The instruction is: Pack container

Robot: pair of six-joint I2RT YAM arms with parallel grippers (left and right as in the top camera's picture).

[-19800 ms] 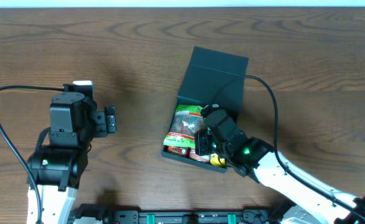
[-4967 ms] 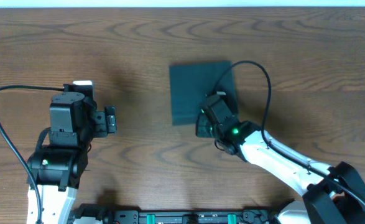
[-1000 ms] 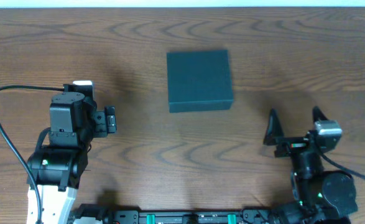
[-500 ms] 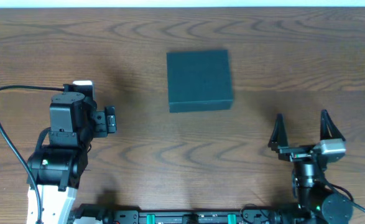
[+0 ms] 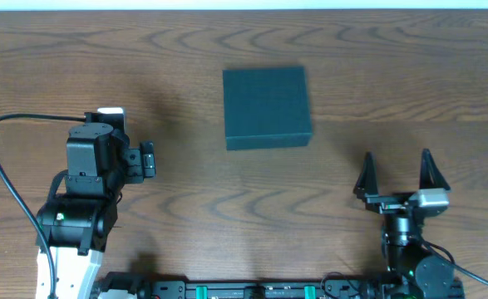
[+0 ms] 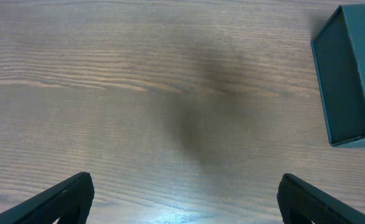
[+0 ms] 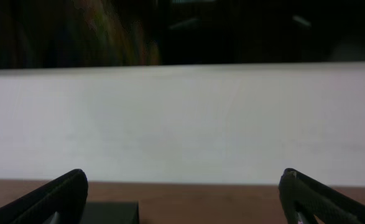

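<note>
The dark teal container point(image 5: 267, 108) rests on the wooden table with its flap lid closed, so its contents are hidden. Its side wall fills the upper right corner of the left wrist view point(image 6: 350, 74), and a dark corner of it peeks up at the bottom of the right wrist view point(image 7: 110, 213). My left gripper point(image 5: 148, 159) stands open over bare wood to the left of the box point(image 6: 185, 199). Close to the front edge at the right, my right gripper point(image 5: 397, 174) is open and empty, pointing toward the far side point(image 7: 185, 196).
A black cable point(image 5: 11, 124) loops from the left arm across the table's left side. A white wall point(image 7: 182, 124) rises behind the table's far edge. Bare wood lies between both grippers and the box.
The right arm has swung back and straightened near the front edge, its open fingers now level. The container has been closed and straightened, and the left arm has not moved.
</note>
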